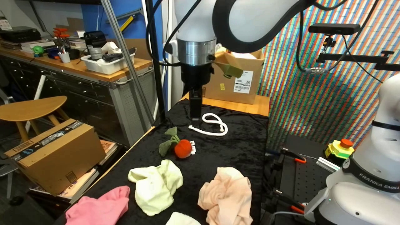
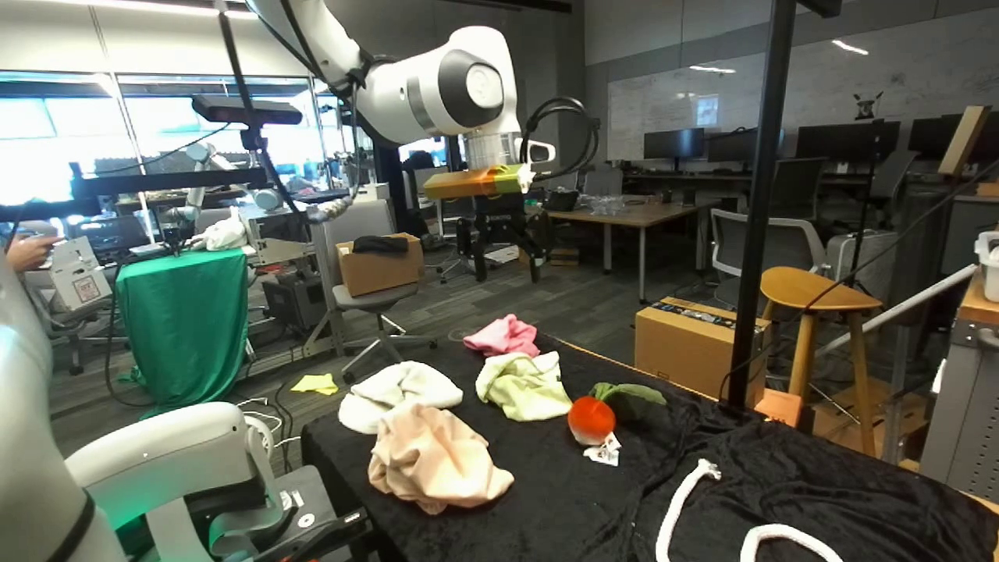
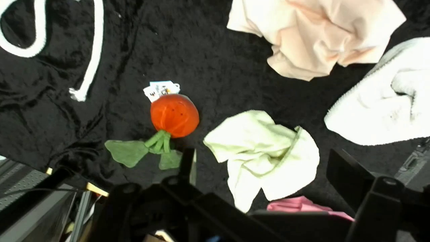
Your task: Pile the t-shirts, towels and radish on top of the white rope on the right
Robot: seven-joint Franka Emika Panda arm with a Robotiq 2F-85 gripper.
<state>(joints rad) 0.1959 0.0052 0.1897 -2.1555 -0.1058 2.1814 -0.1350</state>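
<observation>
Black-draped table (image 1: 237, 151) | gripper (image 2: 507, 270) empty, jaws spread, high above | pale green cloth (image 3: 263, 156) below, framed between jaws in wrist view | radish (image 3: 174, 116) between cloth and white rope (image 3: 97, 40) | likely pick: cloth first

In an exterior view: gripper (image 1: 195, 119) above black fabric (image 1: 239, 150); on it, white rope (image 1: 214, 134) (curled, ends apart), radish (image 1: 183, 148) nearby; pale-green cloth (image 1: 156, 187), pink cloth (image 1: 101, 206), peach cloth (image 1: 227, 195) all crumpled.

White, rounded arm (image 2: 394, 105) — a thick black band (image 1: 220, 18) curving round it, a shiny silver collar (image 1: 197, 52), black cables (image 1: 147, 32) looping outside (white capitals on a dark strip (image 1: 376, 181) read FRANKA EMIKA) — and a black end effector (image 2: 508, 273) with angular, jointed fingers (image 3: 347, 179)
</observation>
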